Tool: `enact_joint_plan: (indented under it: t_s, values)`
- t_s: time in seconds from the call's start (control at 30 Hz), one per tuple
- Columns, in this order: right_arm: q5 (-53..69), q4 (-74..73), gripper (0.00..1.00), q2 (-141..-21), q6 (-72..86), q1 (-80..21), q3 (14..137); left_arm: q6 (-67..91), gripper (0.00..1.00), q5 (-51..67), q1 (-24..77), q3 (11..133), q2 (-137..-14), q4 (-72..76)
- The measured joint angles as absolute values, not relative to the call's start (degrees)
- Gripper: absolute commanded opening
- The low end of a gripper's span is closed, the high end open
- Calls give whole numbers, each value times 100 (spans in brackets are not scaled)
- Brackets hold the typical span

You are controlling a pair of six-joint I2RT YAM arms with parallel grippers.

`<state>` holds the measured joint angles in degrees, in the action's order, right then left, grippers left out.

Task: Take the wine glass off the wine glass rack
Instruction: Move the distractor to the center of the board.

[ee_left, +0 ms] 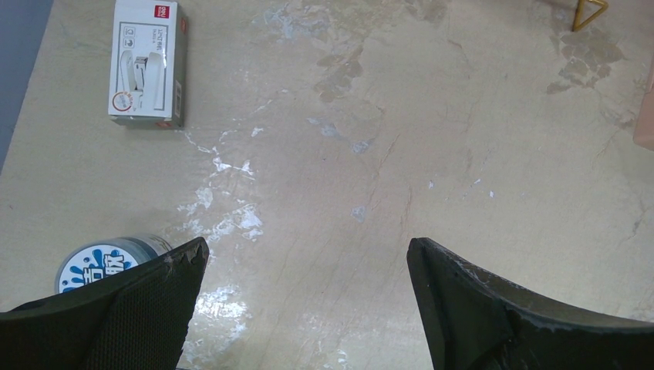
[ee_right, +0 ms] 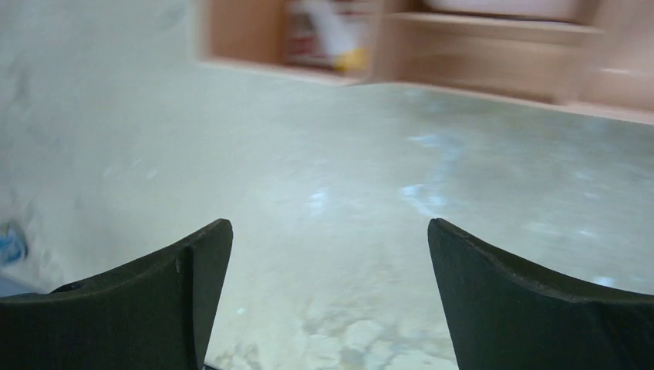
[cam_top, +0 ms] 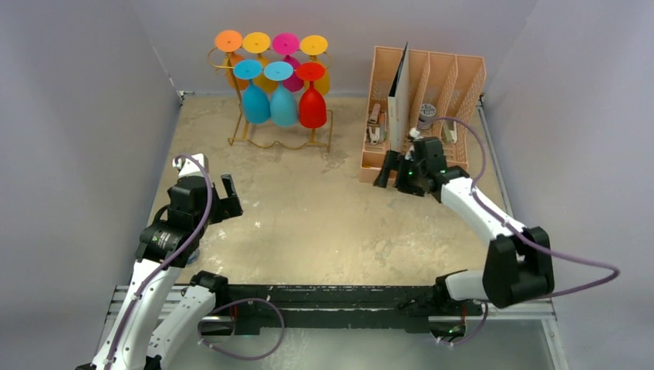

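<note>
Currently: two arms, fingers apart and holding nothing; wine glasses hung on rack.
Left fingers [ee_left: 146, 308] spread wide above tabletop [cam_top: 324, 208], left side. Right arm stretched forward, right fingers [ee_right: 532, 308] spread wide, low before peach file organiser [cam_top: 455, 85]. Gold wine glass rack [cam_top: 247, 132], back left, carries seven coloured wine glasses [cam_top: 311, 106], bowls down. Organiser holds upright folder [cam_top: 399, 92] and small stationery.
</note>
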<state>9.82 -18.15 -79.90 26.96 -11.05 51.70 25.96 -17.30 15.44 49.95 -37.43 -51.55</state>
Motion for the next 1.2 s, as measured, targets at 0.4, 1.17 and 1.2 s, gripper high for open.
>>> enact_joint_plan:
  t_s: [0.4, 1.17, 1.2]
  values:
    - [-1, -1688, 96, -9028, 2683, -3479, 6676, 2600, 100, -1876, 1538, 4995, -3472, -5168]
    - [-1621, -2639, 99, -12027, 2259, -3395, 9319, 2602, 100, -2018, 1511, 4995, -3297, -5199]
    - [-1599, -2679, 99, -12095, 2246, -3310, 9389, 2602, 100, -2018, 1511, 4995, -3297, -5199]
